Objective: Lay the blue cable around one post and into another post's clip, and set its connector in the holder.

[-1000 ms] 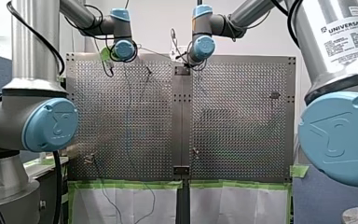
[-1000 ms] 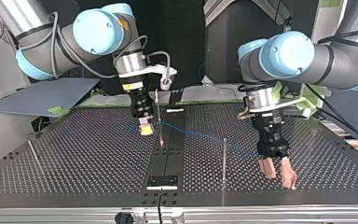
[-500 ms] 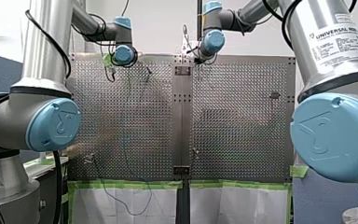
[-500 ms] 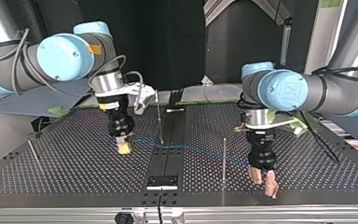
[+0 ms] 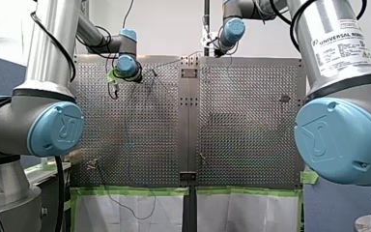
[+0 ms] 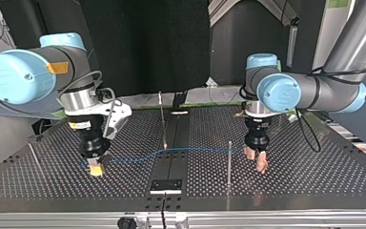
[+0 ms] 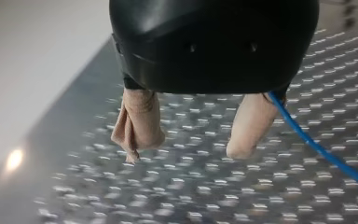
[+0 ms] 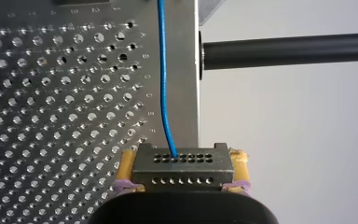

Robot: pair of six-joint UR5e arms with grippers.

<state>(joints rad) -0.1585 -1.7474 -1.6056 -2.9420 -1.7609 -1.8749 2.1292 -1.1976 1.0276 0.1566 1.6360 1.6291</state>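
Since a second ago the blue cable [image 6: 200, 149] has been drawn across the surface [image 6: 314, 176], its connector [image 8: 179, 165] gripped in your right end effector [image 6: 95, 169] at the top view's left. Your left end effector [image 6: 256, 160] hangs wide, the cable passing just beside it. Routing is under way, I judge; next, hook it round a post [image 6: 229, 160].

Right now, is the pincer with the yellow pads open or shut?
Shut. In the right wrist view my right pincer clamps the grey connector between its yellow pads; the blue cable runs out of it.
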